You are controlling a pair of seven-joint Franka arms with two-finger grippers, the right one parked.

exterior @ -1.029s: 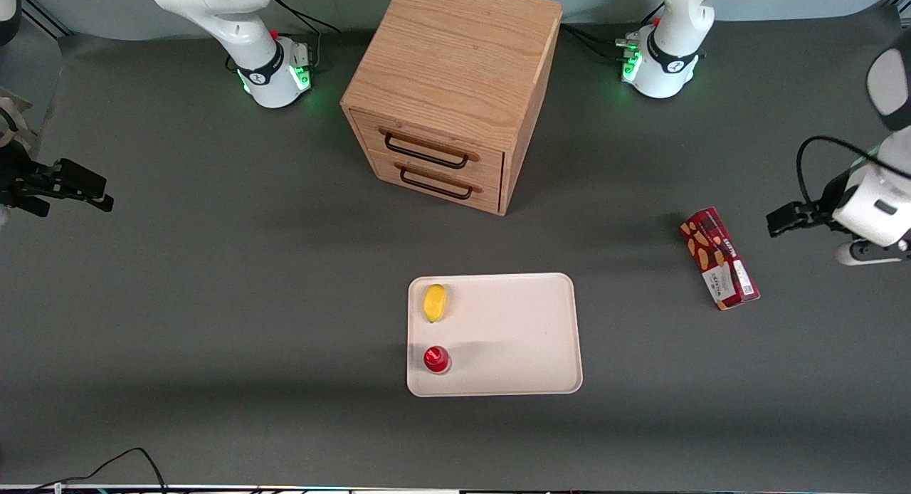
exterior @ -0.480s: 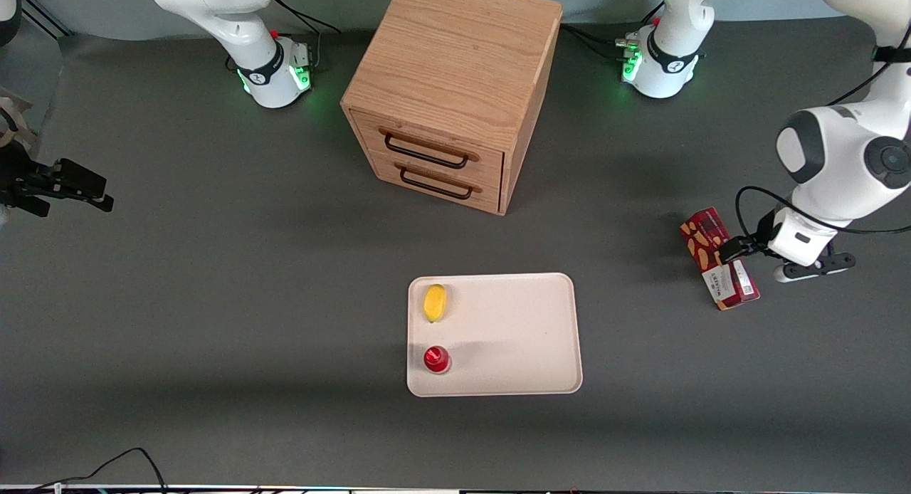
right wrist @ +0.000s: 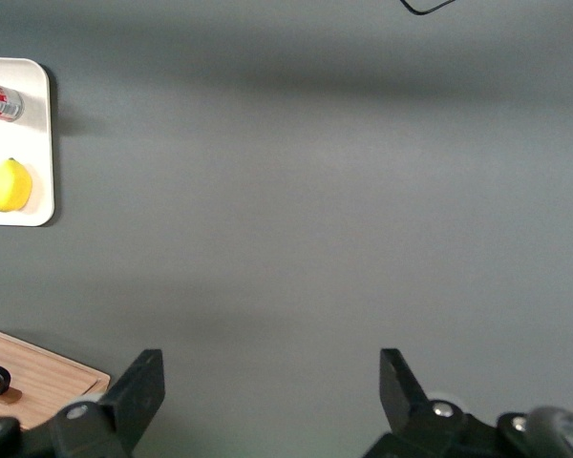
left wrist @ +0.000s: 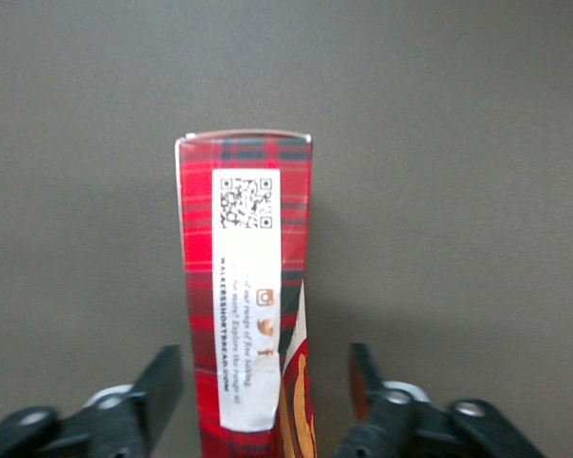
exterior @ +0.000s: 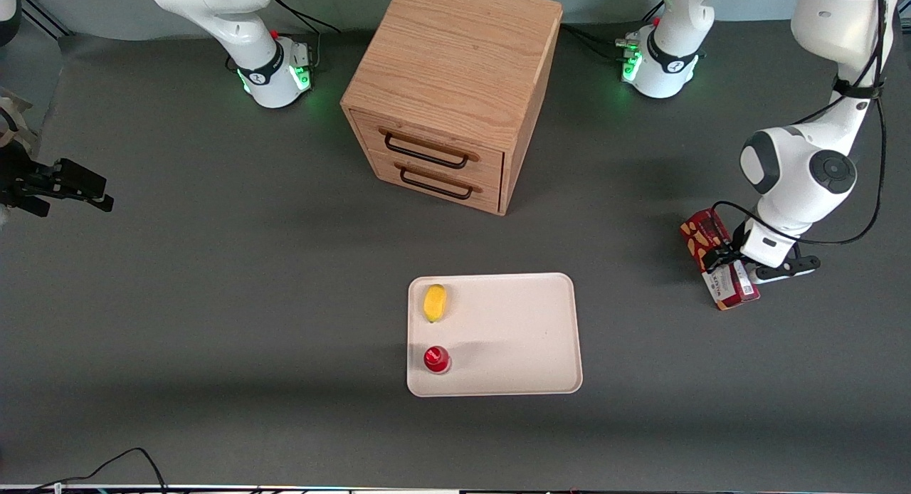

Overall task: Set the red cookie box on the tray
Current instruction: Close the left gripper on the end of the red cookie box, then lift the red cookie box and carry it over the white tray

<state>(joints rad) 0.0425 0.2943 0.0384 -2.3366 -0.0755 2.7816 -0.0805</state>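
The tray (exterior: 512, 334) sits mid-worktop, well apart from the hand (exterior: 720, 259) and toward the parked arm. The hand hangs directly over the red cookie box (exterior: 719, 268), fingers (left wrist: 162, 382) spread apart, one either side. The box lies on the worktop at the working arm's end, its long axis running across the gap between the fingers.

L arm bent low, hand (left wrist: 267, 382) spread wide

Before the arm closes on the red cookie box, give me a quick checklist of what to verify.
1. Gripper over the red cookie box: ok.
2. Fingers open, one on each side of the box: ok.
3. Box lying on the table, apart from the tray: ok.
4. Bare tray space beside the lemon and red-capped object: ok.
5. Fingers low enough to grip: cannot tell.
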